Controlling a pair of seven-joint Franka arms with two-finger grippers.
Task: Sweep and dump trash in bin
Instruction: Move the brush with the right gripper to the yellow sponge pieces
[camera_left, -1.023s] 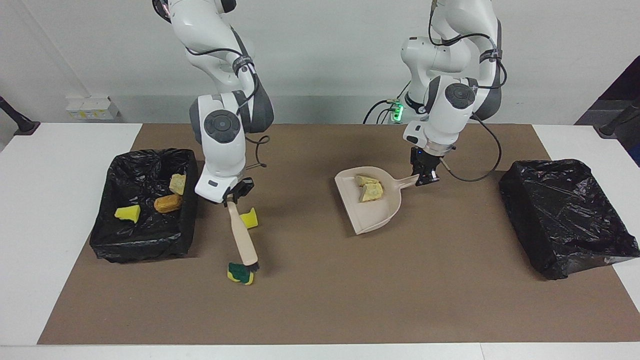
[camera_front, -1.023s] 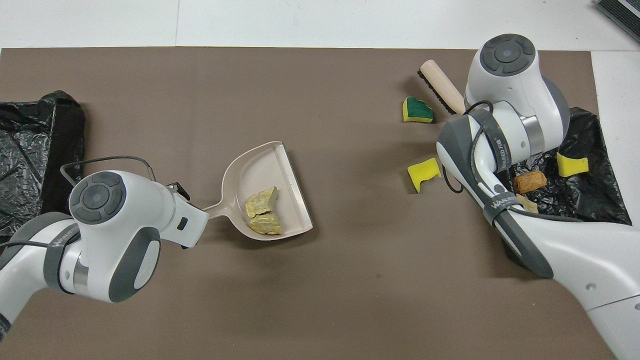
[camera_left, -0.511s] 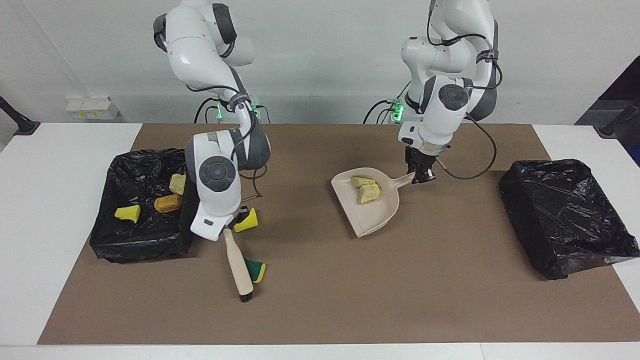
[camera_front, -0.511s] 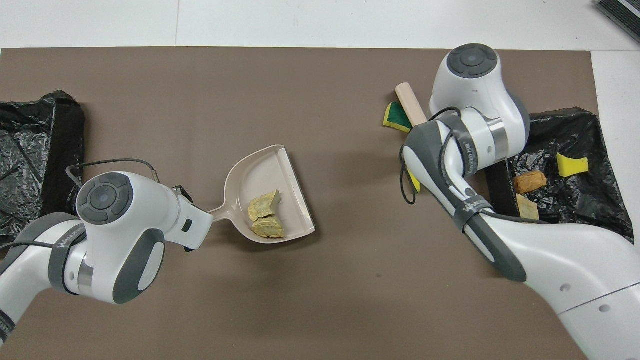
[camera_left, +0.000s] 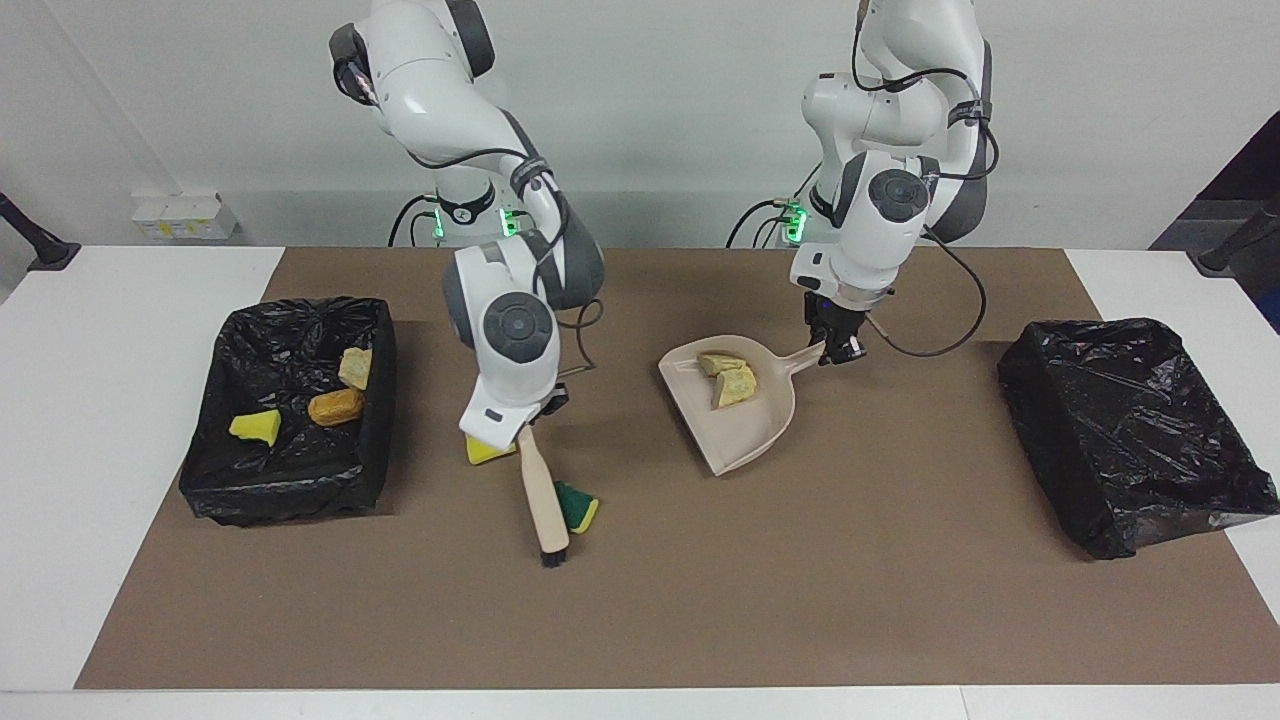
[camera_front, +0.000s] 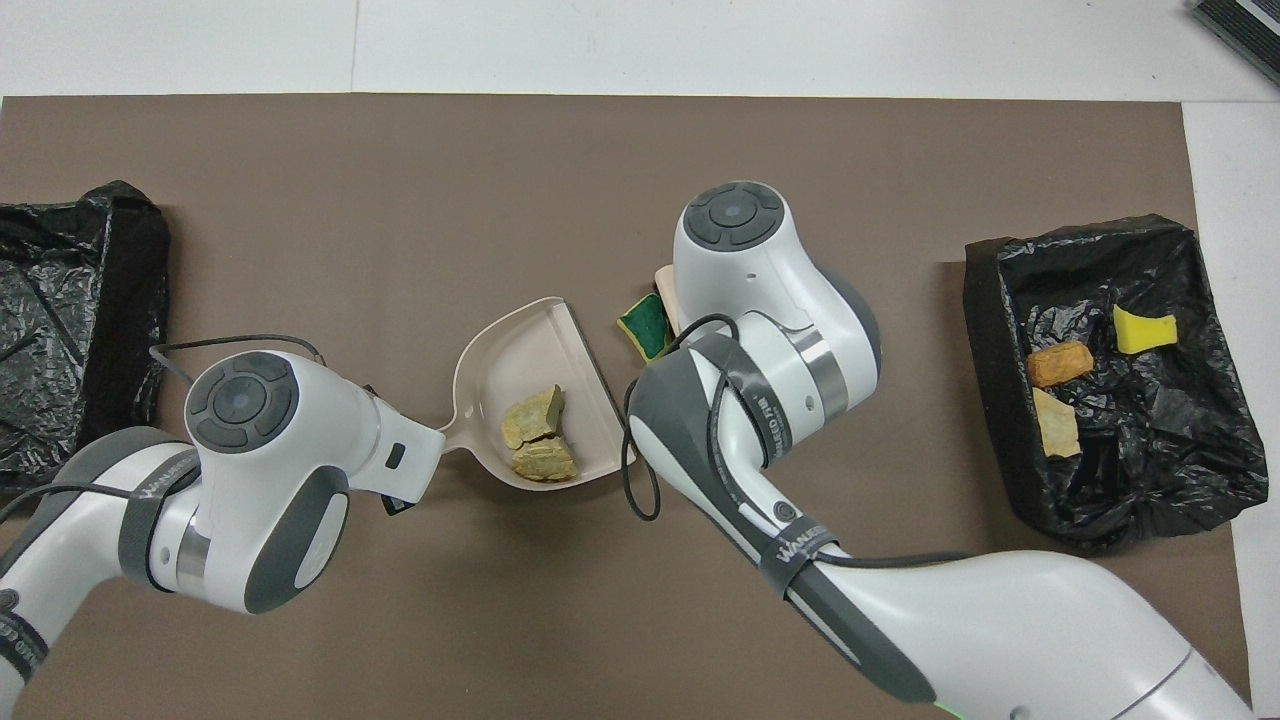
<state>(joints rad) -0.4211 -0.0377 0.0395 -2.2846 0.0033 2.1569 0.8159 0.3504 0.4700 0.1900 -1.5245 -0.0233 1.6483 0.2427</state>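
A: What lies nearest the robots?

B: The left gripper (camera_left: 838, 347), clamped on the handle of the beige dustpan (camera_left: 745, 425). Two tan bread-like lumps (camera_left: 732, 378) sit in the pan's closed end, just past that gripper's tips.

A: And the right gripper?

B: The right gripper (camera_left: 528, 420) is clamped on the handle of the beige brush (camera_left: 541, 492), which slants down and away from the robots to the brown mat (camera_left: 800, 600), bristles at its end.

A: Where is the trash around it?

B: A yellow sponge piece (camera_left: 487, 452) lies on the mat right at the gripper, partly hidden under the wrist. The green-and-yellow sponge (camera_left: 577, 506) lies farther out, touching the brush head on the side toward the dustpan. Seen from overhead, it sits just off the pan's open lip.

A: Anything in a bin?

B: At the right arm's end, the black-lined bin (camera_left: 290, 500) holds a yellow sponge bit (camera_left: 256, 427), a golden-brown lump (camera_left: 335, 406) and a tan lump (camera_left: 355, 367), well apart from both grippers. A second black-lined bin (camera_left: 1130, 440) stands at the left arm's end.
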